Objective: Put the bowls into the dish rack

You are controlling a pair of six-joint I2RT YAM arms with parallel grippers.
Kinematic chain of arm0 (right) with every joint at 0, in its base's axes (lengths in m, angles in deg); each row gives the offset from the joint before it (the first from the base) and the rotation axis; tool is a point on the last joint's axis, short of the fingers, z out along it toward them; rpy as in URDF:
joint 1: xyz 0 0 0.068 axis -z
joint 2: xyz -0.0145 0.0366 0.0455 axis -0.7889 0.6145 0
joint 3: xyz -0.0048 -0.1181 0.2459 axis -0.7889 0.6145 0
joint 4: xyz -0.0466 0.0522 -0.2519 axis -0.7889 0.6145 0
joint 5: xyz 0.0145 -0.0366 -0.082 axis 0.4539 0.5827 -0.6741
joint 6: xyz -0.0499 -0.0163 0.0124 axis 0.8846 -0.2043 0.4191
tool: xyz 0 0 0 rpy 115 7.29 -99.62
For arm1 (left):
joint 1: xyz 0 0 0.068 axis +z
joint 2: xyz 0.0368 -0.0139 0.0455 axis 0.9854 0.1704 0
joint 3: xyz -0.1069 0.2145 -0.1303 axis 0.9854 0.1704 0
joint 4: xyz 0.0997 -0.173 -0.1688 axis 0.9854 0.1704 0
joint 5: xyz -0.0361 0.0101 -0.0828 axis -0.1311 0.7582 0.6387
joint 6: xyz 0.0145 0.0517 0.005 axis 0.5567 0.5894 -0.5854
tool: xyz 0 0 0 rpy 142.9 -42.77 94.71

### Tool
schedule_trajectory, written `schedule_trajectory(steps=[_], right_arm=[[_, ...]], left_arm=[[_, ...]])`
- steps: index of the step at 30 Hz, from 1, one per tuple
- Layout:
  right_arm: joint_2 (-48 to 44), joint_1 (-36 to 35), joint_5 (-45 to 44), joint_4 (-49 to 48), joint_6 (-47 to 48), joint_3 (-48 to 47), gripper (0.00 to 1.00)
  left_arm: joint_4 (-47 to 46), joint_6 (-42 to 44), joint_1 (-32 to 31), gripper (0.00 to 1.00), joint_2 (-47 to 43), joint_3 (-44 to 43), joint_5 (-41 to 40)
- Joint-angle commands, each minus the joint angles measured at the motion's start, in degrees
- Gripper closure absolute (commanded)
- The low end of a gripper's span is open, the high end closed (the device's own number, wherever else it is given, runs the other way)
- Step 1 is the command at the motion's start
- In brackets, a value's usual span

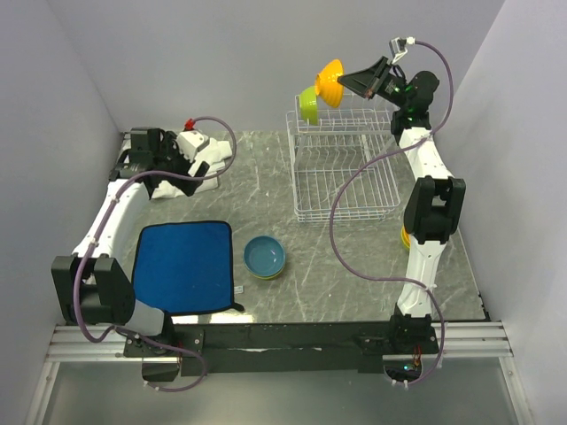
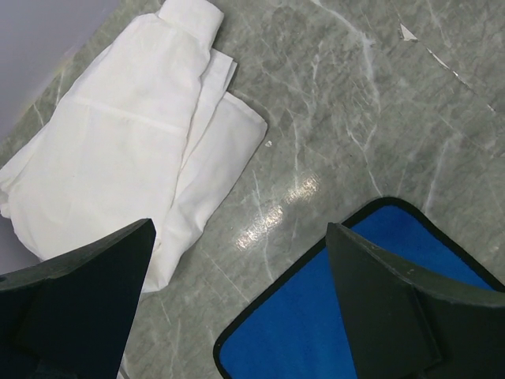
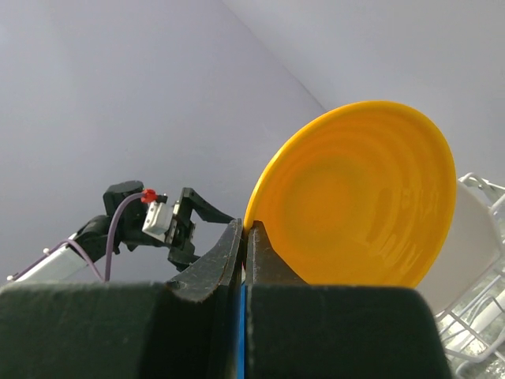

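My right gripper [image 1: 345, 78] is shut on the rim of an orange bowl [image 1: 330, 81], which it holds tilted in the air above the upper tier of the white wire dish rack [image 1: 344, 168]. In the right wrist view the jaws [image 3: 246, 227] pinch the orange bowl's [image 3: 355, 197] left edge. A lime green bowl [image 1: 308, 104] stands on edge in the upper tier, just left of and below the orange one. A blue bowl [image 1: 264, 256] sits stacked on another bowl on the table, in front of the rack. My left gripper [image 2: 241, 229] hangs open and empty over the table.
A blue cloth mat [image 1: 184, 266] lies at the front left, its corner [image 2: 355, 316] below the left gripper. A crumpled white cloth [image 2: 134, 150] lies at the back left. A yellow object [image 1: 405, 237] is partly hidden behind the right arm. Walls close in on three sides.
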Motion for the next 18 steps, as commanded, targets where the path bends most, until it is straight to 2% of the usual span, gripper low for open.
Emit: schedule_trajectory(steps=[1,18], right_arm=[[0.09,-0.55,-1.93,-0.62,1.78,-0.50,1.00],[3.42,-1.08,-1.66,1.67,2.84,-0.85,1.00]], left_arm=[[-2.14,1.09,-0.26,0.03,0.41,-1.43,-1.57],[-1.79,0.92,-0.70,0.03,3.83,-3.54,-1.83]])
